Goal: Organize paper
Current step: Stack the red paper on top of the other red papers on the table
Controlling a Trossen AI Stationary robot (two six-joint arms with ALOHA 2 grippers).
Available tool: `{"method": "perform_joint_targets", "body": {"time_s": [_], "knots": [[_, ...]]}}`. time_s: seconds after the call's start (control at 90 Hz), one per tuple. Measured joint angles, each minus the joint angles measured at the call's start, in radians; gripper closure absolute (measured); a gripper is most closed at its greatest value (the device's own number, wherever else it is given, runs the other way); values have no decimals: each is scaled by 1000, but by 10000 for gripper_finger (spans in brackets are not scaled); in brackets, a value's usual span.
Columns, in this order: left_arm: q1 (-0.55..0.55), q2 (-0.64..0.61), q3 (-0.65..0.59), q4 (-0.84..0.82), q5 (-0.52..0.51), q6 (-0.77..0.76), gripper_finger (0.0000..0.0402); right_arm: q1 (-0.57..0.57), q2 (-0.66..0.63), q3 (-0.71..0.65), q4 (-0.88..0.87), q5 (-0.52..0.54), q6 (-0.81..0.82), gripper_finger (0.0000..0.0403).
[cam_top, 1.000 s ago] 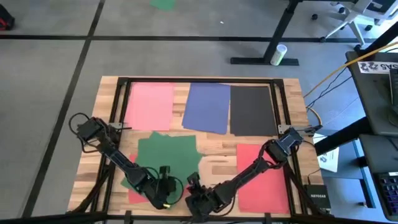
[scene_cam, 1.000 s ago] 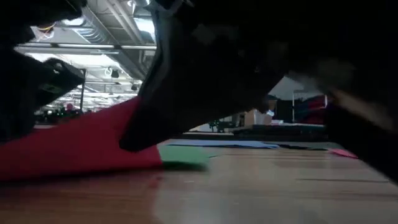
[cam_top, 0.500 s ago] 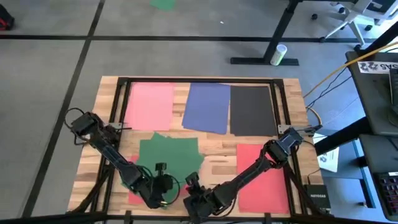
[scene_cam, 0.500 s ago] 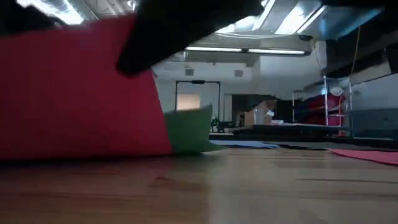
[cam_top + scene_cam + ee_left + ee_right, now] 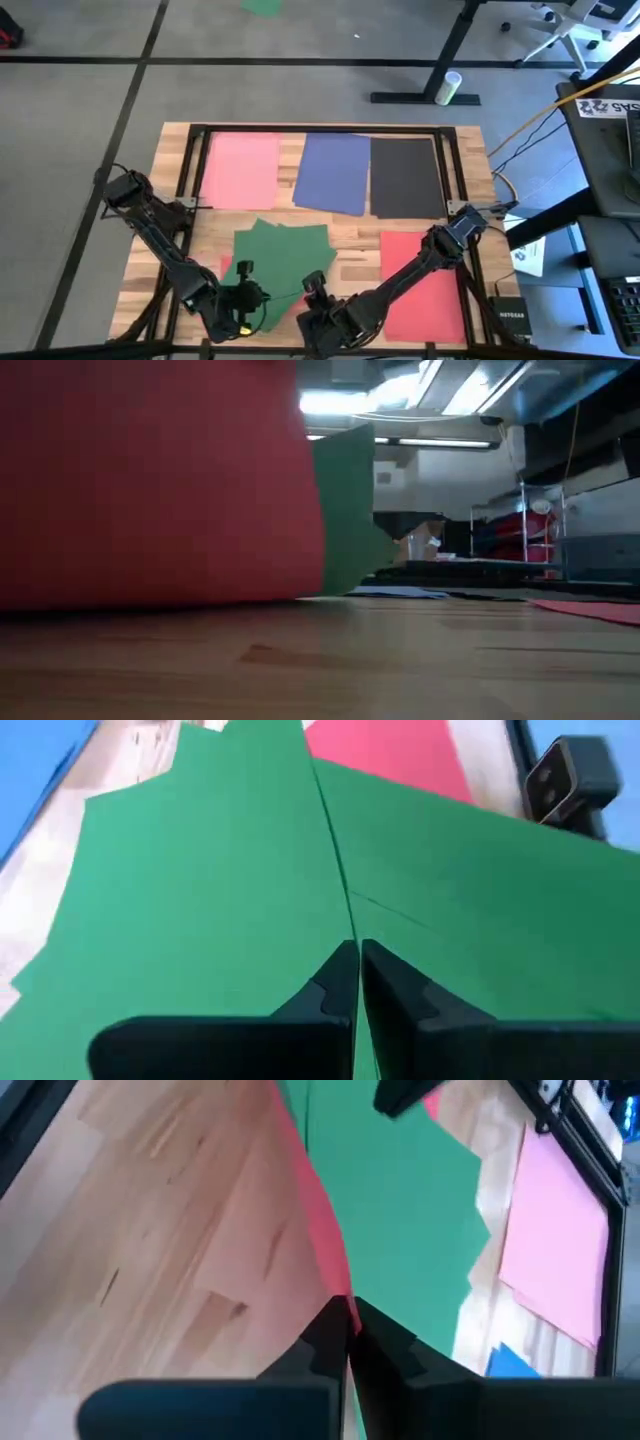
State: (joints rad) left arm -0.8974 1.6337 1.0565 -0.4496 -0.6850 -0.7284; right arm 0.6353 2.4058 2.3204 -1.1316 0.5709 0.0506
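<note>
Pink (image 5: 241,170), blue (image 5: 333,172) and black (image 5: 405,177) sheets lay neat, but we had both grippers (image 5: 243,296) (image 5: 314,305) pinching the messy green (image 5: 283,262) and red (image 5: 150,480) pile.

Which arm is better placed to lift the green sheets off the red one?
Probably left: the left gripper is shut on the green sheets, while the right gripper pinches the red sheet underneath.

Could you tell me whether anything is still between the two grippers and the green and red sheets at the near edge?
Nothing visible is. The left gripper is shut on the edge of the green construction-paper sheets, and the right gripper is shut on the edge of the red construction-paper sheet beneath them, both at the wooden table's near edge.
</note>
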Motion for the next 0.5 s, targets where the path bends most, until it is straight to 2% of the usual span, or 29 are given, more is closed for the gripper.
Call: {"method": "perform_joint_targets", "body": {"time_s": [0.111, 0.5], "knots": [[-12, -2, 0, -10, -8, -9, 402, -1, 0, 37, -47, -25, 20, 403], [-33, -3, 0, -16, -11, -17, 402, 0, -23, 36, -56, -96, 52, 403]]}}
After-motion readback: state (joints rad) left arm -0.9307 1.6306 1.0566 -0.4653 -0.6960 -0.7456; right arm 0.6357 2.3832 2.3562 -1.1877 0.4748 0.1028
